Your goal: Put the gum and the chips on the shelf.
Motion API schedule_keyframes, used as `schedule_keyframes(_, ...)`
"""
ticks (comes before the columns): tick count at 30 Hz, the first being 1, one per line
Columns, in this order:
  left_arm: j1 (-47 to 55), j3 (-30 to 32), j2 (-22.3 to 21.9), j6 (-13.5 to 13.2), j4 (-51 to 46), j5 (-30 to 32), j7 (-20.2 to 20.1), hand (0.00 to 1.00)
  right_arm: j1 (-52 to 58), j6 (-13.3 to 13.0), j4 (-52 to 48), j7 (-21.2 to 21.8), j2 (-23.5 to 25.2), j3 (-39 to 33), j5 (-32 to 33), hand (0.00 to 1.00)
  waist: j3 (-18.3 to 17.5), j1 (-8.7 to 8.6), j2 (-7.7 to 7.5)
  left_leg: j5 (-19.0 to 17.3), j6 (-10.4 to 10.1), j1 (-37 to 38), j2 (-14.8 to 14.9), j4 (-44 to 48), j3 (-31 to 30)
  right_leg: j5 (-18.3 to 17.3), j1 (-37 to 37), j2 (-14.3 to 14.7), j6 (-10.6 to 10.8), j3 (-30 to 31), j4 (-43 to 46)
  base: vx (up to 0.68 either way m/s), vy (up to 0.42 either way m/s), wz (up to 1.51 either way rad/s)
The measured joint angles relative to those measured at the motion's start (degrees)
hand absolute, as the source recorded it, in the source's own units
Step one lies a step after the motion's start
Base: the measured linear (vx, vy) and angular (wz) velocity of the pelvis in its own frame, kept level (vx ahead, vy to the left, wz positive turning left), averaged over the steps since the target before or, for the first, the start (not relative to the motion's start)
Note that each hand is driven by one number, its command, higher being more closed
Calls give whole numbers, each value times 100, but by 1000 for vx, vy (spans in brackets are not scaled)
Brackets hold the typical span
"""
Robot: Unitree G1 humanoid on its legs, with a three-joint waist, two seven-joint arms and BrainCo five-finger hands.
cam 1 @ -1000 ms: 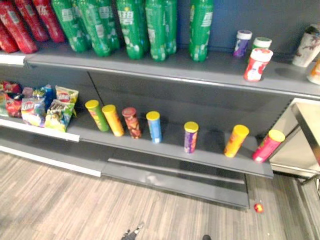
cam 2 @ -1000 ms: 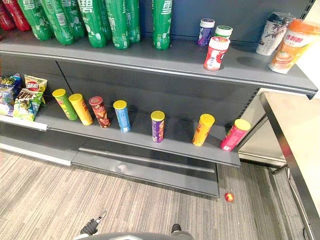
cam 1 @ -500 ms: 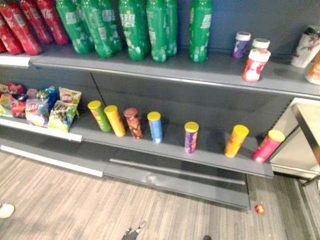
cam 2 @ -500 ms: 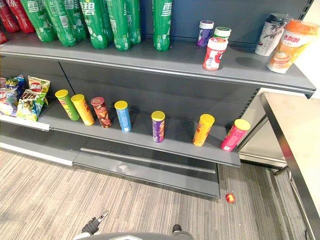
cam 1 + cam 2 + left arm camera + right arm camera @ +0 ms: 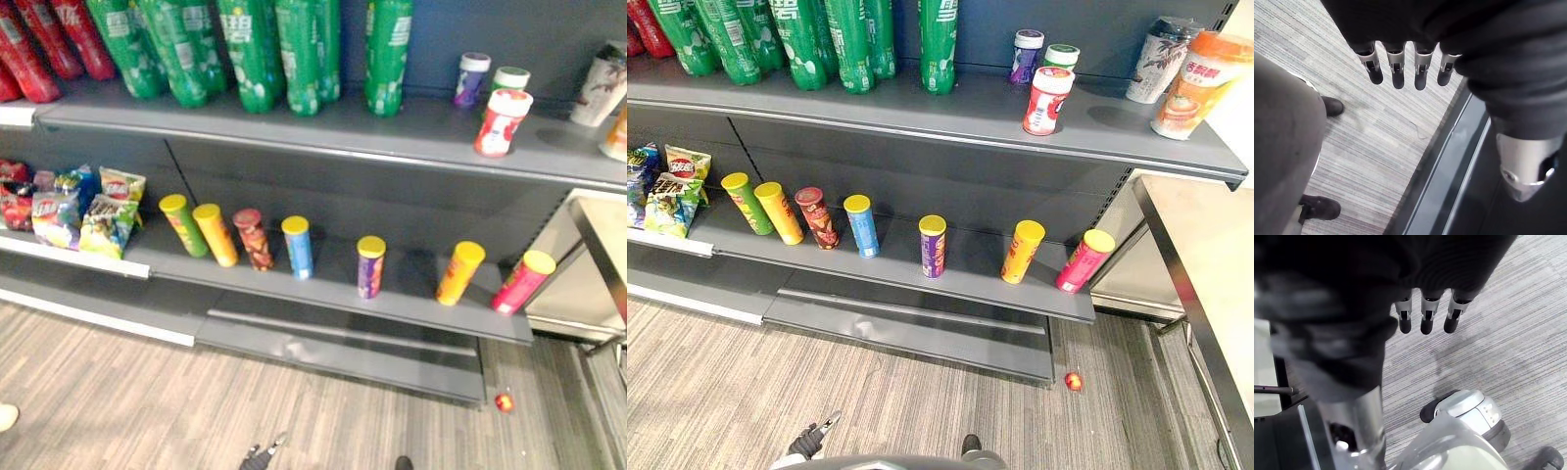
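Several chip cans stand tilted in a row on the lower shelf [image 5: 323, 294], from a green one [image 5: 182, 224] at the left to a pink one [image 5: 522, 281] at the right. Gum jars stand on the upper shelf [image 5: 921, 113]: a red-and-white jar [image 5: 1048, 100] in front, a purple jar [image 5: 1026, 56] and a green-lidded jar [image 5: 1061, 57] behind it. My left hand [image 5: 1396, 68] hangs over the striped floor with straight fingers and holds nothing. My right hand [image 5: 1425, 316] hangs the same way, fingers straight and empty.
Green bottles [image 5: 255, 49] and red bottles [image 5: 39, 44] line the upper shelf, with drink cups [image 5: 1195, 83] at its right end. Snack bags [image 5: 83, 211] lie at the lower left. A steel table [image 5: 1205, 274] stands at the right. A small red ball [image 5: 505, 401] lies on the floor.
The whole picture has shifted a little as the camera moved. A light shoe has come in at the lower left edge. Nothing on the shelves has moved.
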Motion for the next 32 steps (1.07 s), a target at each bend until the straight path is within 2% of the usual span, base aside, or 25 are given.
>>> schedule_keyframes(11,-43,17,-2,-10,10,-4,0,0,-17,-61,-8,3,9,1,9,0,119,-3,-43,-36,-46,-32,11,12,-57,-18,3,5,-4,-54,-29,-1,-1,2)
schedule_keyframes(14,-56,121,-22,-16,10,-7,0,0,-27,-107,-11,3,16,-2,11,0,136,-8,0,-38,-49,-77,24,15,-64,-24,-23,16,-14,-61,-31,0,0,0)
schedule_keyframes(32,-102,165,-26,-80,133,-3,-1,0,-39,-107,-1,9,15,-30,10,0,151,-13,16,-18,-21,-6,24,29,-57,-18,31,13,-27,-62,-31,0,0,-1)
